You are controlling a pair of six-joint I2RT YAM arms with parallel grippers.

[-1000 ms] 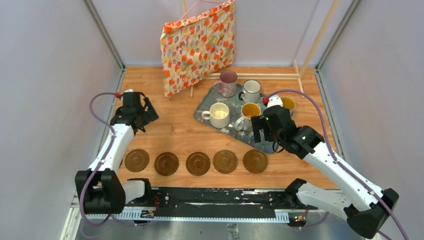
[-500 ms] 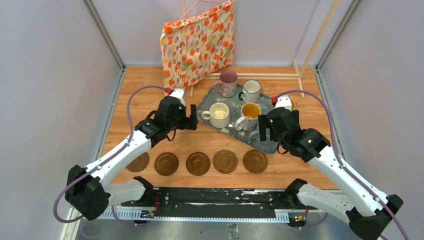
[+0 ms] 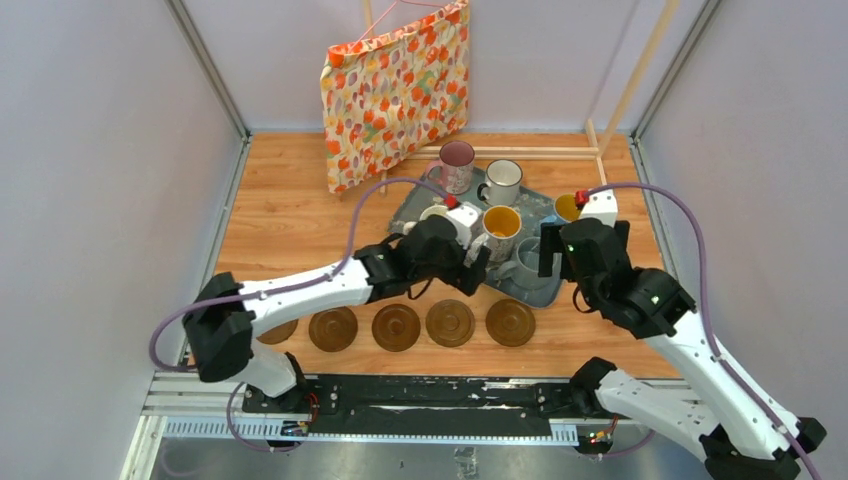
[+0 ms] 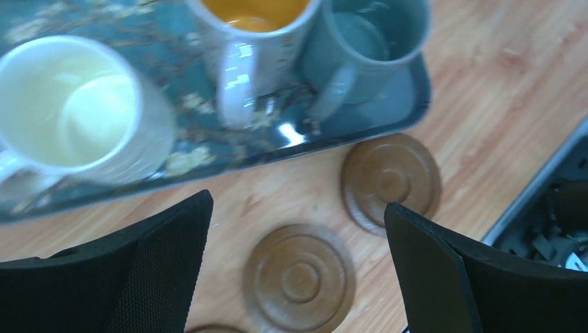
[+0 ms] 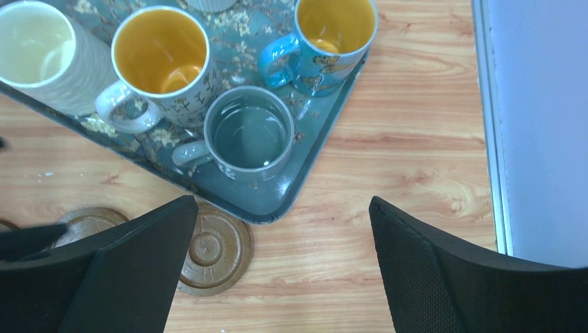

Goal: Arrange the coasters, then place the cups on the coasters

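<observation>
- A blue-grey floral tray (image 5: 274,200) holds all six mugs.
- At its far end stand a pink mug (image 3: 456,165) and a white mug with a dark rim (image 3: 503,180).
- The cream mug (image 5: 35,55), the white mug with a yellow inside (image 5: 159,59), the grey mug (image 5: 249,135) and the blue-handled mug (image 5: 333,35) stand nearer.
- Four dark-brown grooved coasters (image 3: 450,323) lie in a row just in front of the tray; a fifth (image 3: 280,328) peeks out from under the left arm.
- The left end effector (image 4: 298,205) hovers over the tray's near edge, jaws wide apart and empty, its arm stretched across the row.
- The right end effector (image 5: 283,205) hangs over the tray's near right corner, jaws spread and holding nothing.
- The wooden surface (image 3: 300,220) is enclosed by pale walls (image 3: 100,150); a floral cloth (image 3: 395,90) hangs behind the tray.
</observation>
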